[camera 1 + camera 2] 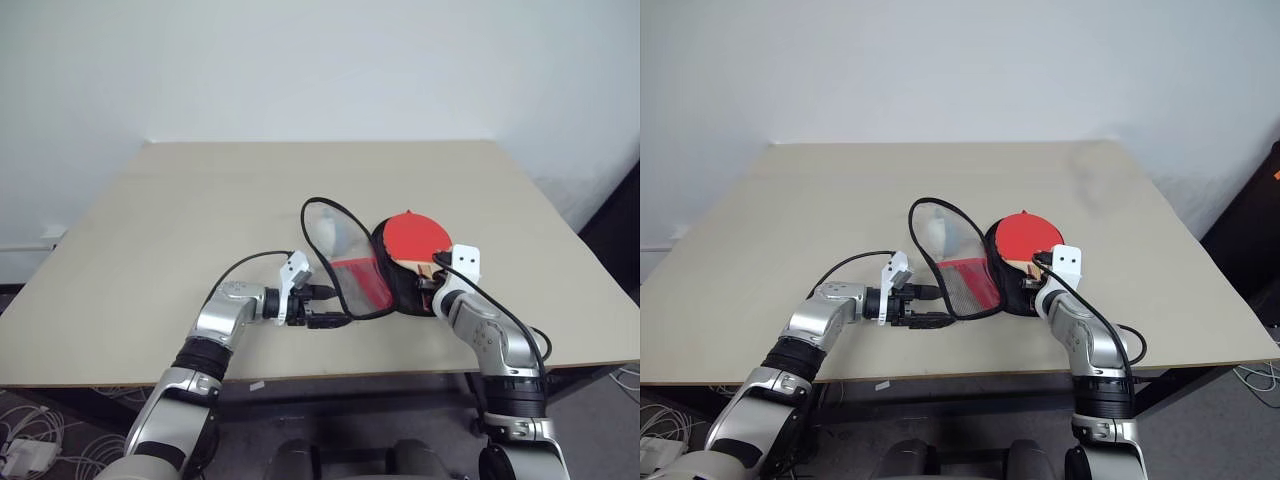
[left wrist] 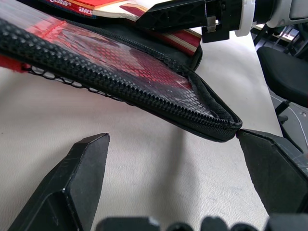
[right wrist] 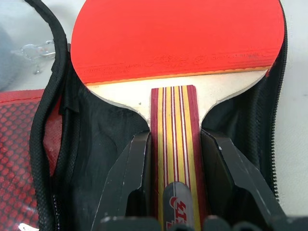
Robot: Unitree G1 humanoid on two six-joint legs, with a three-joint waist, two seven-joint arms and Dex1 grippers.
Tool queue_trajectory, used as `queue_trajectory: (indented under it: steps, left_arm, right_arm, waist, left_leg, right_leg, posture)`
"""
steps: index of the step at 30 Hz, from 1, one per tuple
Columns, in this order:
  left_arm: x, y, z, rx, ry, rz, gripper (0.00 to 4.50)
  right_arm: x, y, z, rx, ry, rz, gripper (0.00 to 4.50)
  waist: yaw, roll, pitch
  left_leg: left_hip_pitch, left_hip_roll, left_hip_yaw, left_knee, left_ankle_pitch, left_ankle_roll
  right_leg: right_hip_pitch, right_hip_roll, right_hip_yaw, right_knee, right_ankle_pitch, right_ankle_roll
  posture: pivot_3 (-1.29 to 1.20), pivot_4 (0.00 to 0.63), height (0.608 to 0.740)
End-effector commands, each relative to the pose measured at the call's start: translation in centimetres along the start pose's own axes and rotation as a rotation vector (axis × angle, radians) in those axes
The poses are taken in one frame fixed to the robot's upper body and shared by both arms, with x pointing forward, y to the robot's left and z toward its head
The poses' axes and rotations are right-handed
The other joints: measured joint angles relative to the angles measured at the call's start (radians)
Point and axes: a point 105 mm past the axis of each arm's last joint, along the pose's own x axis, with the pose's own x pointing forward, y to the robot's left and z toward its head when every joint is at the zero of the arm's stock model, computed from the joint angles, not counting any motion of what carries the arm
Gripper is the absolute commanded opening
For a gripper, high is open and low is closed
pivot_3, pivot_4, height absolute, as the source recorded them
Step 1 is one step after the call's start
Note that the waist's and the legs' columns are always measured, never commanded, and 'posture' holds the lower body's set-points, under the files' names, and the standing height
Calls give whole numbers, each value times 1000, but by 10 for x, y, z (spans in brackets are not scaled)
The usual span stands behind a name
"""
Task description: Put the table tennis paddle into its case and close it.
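We read the scene from the robot's left. The left gripper (image 1: 322, 305) stands with its fingers (image 2: 77, 178) spread wide and empty, one on either side of the zipped corner of the case (image 2: 144, 91); one fingertip sits just at that corner, though we cannot tell whether it touches. The lid of the case, a clear panel edged in black piping, is raised ahead of these fingers and looks soft and floppy; we judge that it will sag unless taken by the stiffer zip edge. To the right, the right gripper (image 3: 175, 159) has its fingers closed on the striped wooden handle of the table tennis paddle (image 3: 175, 36), whose red blade lies beyond the fingertips over the black lining of the case's open half. The paddle appears light and rigid, the handle offering the surest hold; the rubber face is likely grippy and best left untouched. The handle's butt is cut off, and the zip pull cannot be made out.
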Motion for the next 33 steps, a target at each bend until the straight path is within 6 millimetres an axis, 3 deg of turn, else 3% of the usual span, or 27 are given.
queue_trajectory:
  steps: [1,10,19,23,28,33]
  left_arm:
    - [1,1,16,52,-26,-3,4500]
    - [1,2,16,53,-30,6,4500]
    - [0,5,20,55,-40,15,4500]
    - [1,6,30,60,-73,13,4500]
    - [0,8,43,62,-101,12,4500]
    - [6,7,57,58,-138,-21,4500]
  right_arm:
    - [3,4,4,-33,-8,11,1142]
    - [5,16,-10,-61,38,50,1142]
    - [2,8,0,-52,14,45,4132]
    - [-15,3,19,-78,-71,66,4132]
    - [-62,0,47,-159,-195,174,4132]
    - [-102,0,71,-211,-337,277,4132]
  waist:
    - [0,0,0]
    - [0,-1,0]
    - [3,-1,0]
    - [4,-1,0]
    - [4,0,0]
    - [4,0,1]
  left_leg:
    - [0,0,0,0,0,0]
    - [0,0,0,0,0,0]
    - [0,0,0,0,0,0]
    - [-2,0,0,0,0,0]
    - [-13,0,-1,3,0,0]
    - [-13,0,-2,2,0,0]
  right_leg:
    - [0,0,0,0,0,0]
    - [0,0,0,0,0,0]
    - [0,0,0,0,0,0]
    - [0,-1,-1,-1,0,0]
    - [-11,0,-1,1,0,0]
    - [-11,0,-1,1,0,0]
  posture:
    - [0,0,728]
    - [0,0,728]
    - [0,0,728]
    - [0,0,728]
    - [0,0,728]
    - [0,0,728]
